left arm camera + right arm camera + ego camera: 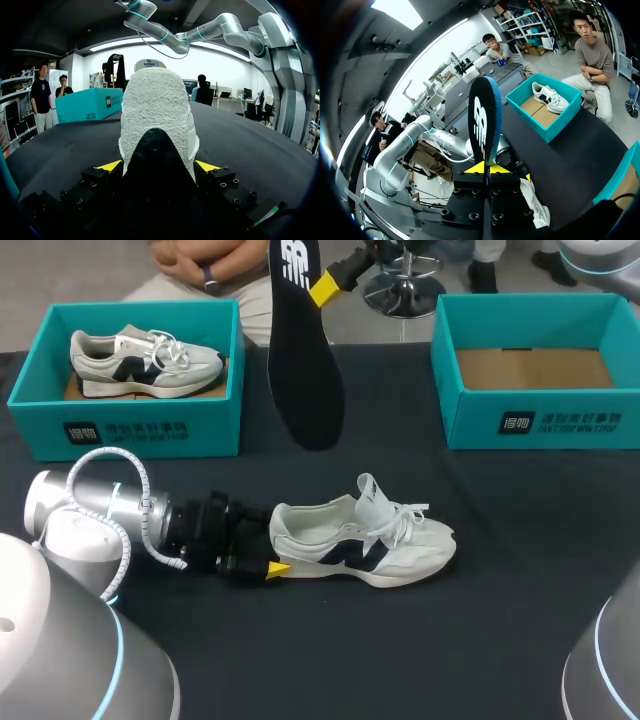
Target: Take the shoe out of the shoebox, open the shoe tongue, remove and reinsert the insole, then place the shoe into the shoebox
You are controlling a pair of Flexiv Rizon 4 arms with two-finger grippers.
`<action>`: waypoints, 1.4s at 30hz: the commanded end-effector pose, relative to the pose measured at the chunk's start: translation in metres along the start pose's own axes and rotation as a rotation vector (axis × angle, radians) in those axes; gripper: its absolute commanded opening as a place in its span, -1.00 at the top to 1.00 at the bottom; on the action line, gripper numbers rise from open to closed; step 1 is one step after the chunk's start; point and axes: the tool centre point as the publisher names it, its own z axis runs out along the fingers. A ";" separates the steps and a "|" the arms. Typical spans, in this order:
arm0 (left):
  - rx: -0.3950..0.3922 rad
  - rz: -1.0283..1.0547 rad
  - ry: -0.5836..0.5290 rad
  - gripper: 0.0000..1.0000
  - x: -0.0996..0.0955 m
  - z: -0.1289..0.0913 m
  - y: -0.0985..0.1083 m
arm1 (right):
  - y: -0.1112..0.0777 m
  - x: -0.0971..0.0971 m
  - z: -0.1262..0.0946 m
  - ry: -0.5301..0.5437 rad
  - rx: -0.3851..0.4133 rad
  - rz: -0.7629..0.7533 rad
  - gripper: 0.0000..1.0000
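On the black table (500, 640), out of its box, the shoe (365, 540) lies with its heel pinched between the left gripper's (158, 167) jaws, while the right gripper (485, 167) clamps the pulled-out insole (303, 370) aloft, so reinserting it and boxing the shoe in the empty shoebox (540, 420) remain.

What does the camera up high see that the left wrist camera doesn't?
Of the two, only the head view shows the second shoe in its box and the black insole held up by the right jaws. Only the left wrist view shows the heel straight on, both yellow tips pressing it. Both show the table shoe and the other teal box.
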 end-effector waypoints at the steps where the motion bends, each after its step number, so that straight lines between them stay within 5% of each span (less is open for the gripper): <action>1: 0.010 -0.017 0.007 -1.00 -0.001 0.000 0.002 | 0.001 0.000 0.001 0.000 0.001 0.001 1.00; 20: -0.151 0.061 -0.005 -1.00 0.004 -0.017 0.001 | 0.001 0.000 0.001 0.000 0.001 0.001 1.00; 31: -0.164 0.070 0.002 -1.00 0.005 -0.028 -0.003 | 0.001 0.000 0.001 0.000 0.001 0.001 1.00; 42: -0.404 0.121 -0.004 -1.00 0.007 -0.056 -0.024 | 0.001 0.000 0.001 0.000 0.001 0.001 1.00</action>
